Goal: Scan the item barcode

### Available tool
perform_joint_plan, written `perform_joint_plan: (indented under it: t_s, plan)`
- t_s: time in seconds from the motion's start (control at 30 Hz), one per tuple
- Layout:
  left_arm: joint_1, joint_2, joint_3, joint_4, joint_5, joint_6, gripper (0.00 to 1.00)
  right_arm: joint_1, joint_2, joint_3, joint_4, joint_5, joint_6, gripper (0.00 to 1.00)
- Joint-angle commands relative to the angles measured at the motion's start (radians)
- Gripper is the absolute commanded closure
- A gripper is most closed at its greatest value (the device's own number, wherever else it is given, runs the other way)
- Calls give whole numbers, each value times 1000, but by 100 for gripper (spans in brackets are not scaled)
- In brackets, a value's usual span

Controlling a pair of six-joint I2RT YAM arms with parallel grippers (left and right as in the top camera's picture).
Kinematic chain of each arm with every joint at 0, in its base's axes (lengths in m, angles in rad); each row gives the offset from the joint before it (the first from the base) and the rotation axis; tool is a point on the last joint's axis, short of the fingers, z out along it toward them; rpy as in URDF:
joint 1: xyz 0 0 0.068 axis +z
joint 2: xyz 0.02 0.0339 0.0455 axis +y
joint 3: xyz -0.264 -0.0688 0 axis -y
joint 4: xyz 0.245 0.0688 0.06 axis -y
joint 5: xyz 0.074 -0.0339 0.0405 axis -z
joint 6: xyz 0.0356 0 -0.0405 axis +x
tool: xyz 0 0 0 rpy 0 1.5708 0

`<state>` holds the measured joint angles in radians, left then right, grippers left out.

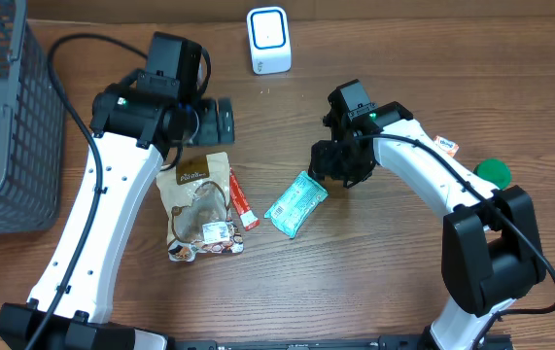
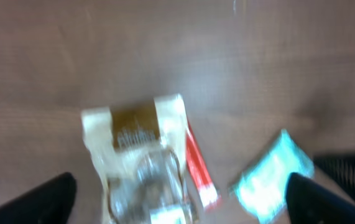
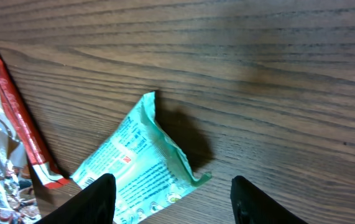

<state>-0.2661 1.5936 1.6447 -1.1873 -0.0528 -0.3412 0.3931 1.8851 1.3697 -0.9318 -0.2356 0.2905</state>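
Three packets lie mid-table: a clear snack bag with a brown label (image 1: 199, 204), a thin red stick packet (image 1: 242, 199) and a teal packet (image 1: 296, 202). The white barcode scanner (image 1: 268, 39) stands at the far edge. My right gripper (image 1: 340, 163) hovers open over the teal packet's right end; in the right wrist view the teal packet (image 3: 133, 162) lies flat, partly between the dark fingertips (image 3: 96, 199). My left gripper (image 1: 224, 122) is open above the bag's top edge. Its blurred view shows the bag (image 2: 140, 162), the red stick (image 2: 199, 165) and the teal packet (image 2: 270, 177) below, nothing held.
A grey mesh basket (image 1: 5, 126) fills the left edge. A green round cap (image 1: 492, 171) and a small orange-white item (image 1: 445, 145) lie right of the right arm. Bare wooden table surrounds the packets.
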Motion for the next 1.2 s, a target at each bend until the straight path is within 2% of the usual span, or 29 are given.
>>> perform_joint_plan:
  t_s: [0.0, 0.03, 0.07, 0.3, 0.57, 0.73, 1.17]
  plan:
    - [-2, 12, -6, -51, 154, -22, 60, -3, -13, -9, 3, 11, -35, 39]
    - [-6, 14, -17, -58, 179, -27, 89, -3, -13, -9, 5, 12, -38, 39]
    - [-16, 18, -34, -58, 204, -34, 96, -3, -13, -9, 8, 15, -38, 39]
    - [-108, 23, -219, 1, 222, -88, 96, -4, -12, -11, 6, 15, -38, 39]
    - [-219, 23, -436, 232, 237, -208, 96, -4, -11, -41, 6, 13, -37, 39]
    - [-258, 74, -464, 296, 238, -259, 96, -1, -11, -42, 1, -1, -37, 39]
    - [-279, 285, -464, 377, 258, -233, 96, 4, -11, -42, 6, -1, -29, 38]
